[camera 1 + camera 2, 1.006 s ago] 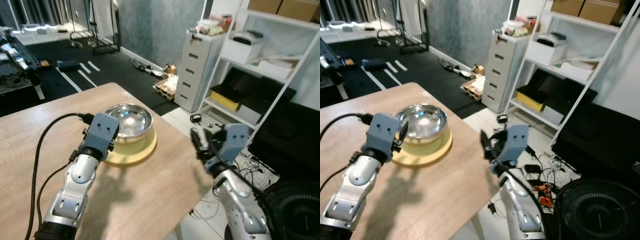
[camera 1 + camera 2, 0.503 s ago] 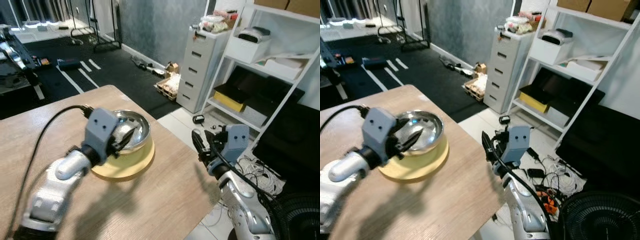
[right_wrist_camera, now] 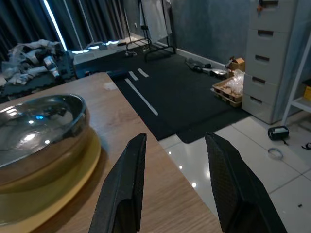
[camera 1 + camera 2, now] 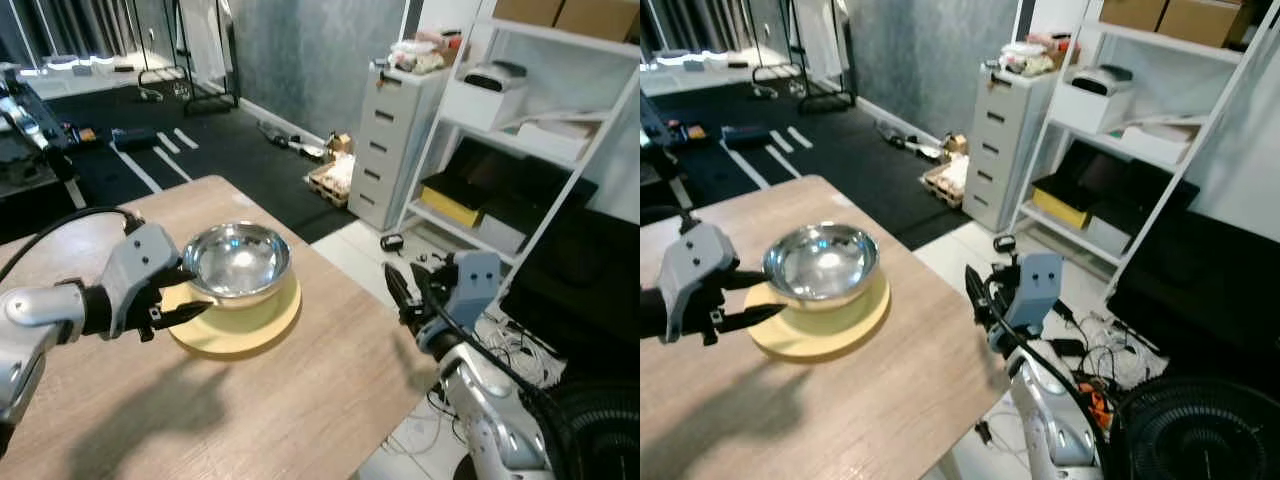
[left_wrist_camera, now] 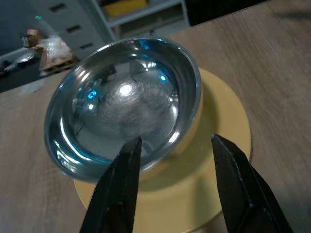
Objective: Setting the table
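a home storage room: white drawer unit (image 4: 392, 140), shelving (image 4: 530, 130), floor fan (image 4: 1195, 430).

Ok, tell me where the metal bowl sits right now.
The metal bowl rests on the yellow plate near the wooden table's far right corner, just ahead of the open left gripper. The right gripper hangs off the table's right edge.

bowl (image 4: 237, 262): shiny silver steel, mirroring blue and white glints
plate (image 4: 237, 320): pale yellow
table (image 4: 280, 410): light wood with fine grain
left hand (image 4: 172, 296): black fingers on a grey housing, silver arm
right hand (image 4: 404, 289): black fingers, grey-blue housing
drawer cabinet (image 4: 393, 140): white
shelf rack (image 4: 560, 190): white frame, with a yellow flat box on a lower shelf
floor (image 4: 180, 150): black mat with white stripes, white tiles beside the table
wall (image 4: 310, 50): mottled grey
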### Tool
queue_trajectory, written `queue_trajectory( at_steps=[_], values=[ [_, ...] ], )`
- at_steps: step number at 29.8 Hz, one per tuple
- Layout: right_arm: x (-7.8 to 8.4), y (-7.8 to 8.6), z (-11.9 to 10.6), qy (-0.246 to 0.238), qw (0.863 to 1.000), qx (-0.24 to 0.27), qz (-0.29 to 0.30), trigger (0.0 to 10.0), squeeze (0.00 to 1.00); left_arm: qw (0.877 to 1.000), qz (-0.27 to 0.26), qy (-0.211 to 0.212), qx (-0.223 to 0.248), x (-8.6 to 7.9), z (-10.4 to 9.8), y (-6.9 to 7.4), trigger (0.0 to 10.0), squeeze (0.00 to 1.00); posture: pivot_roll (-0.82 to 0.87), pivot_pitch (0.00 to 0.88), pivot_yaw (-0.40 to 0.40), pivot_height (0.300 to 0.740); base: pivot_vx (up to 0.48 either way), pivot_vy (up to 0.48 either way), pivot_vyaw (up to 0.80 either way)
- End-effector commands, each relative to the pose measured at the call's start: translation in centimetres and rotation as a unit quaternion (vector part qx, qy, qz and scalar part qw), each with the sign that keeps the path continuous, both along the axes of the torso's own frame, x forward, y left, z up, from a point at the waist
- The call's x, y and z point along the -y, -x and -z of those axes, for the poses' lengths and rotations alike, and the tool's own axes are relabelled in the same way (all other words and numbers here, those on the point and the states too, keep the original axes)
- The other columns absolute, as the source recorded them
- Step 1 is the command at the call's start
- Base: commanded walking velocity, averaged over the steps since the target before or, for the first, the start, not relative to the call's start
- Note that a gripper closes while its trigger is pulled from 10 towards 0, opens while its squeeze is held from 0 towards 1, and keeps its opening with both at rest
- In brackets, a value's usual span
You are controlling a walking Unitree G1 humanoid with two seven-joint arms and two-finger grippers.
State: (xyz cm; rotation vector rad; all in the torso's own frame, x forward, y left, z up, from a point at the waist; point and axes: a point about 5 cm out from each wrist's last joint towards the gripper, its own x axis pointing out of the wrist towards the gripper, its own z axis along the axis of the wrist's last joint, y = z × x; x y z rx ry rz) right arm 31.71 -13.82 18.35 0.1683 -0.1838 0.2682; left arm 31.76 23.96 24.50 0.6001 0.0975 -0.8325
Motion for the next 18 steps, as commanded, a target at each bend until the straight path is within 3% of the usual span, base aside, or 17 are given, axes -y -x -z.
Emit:
queue_trajectory(
  at_steps=[1, 9, 13, 18],
  values=[
    [0.1, 0.3, 0.3, -0.001, 1.0, -0.008, -0.001, 10.0, 0.0, 1.0, 0.018, -0.018, -0.017, -0.1, 0.5, -0.5, 10.0, 0.0, 0.14, 0.103, 0.026, 0.74, 0.0, 0.0, 0.0],
    [0.2, 0.9, 0.5, 0.001, 1.0, -0.012, -0.001, 10.0, 0.0, 0.993, 0.102, -0.043, -0.048, 1.4, 0.2, -1.9, 10.0, 0.0, 0.12, 0.117, 0.031, 0.74, 0.0, 0.0, 0.0],
    [0.4, 1.0, 0.5, 0.003, 1.0, -0.014, 0.003, 10.0, 0.0, 0.982, 0.162, -0.062, -0.076, 2.2, 0.7, -1.8, 10.0, 0.0, 0.11, 0.117, 0.032, 0.74, 0.0, 0.0, 0.0],
    [0.4, 0.9, 0.5, 0.003, 1.0, -0.014, 0.003, 10.0, 0.0, 0.975, 0.188, -0.08, -0.092, 2.5, 1.5, -1.3, 10.0, 0.0, 0.12, 0.115, 0.029, 0.74, 0.0, 0.0, 0.0]
  ],
)
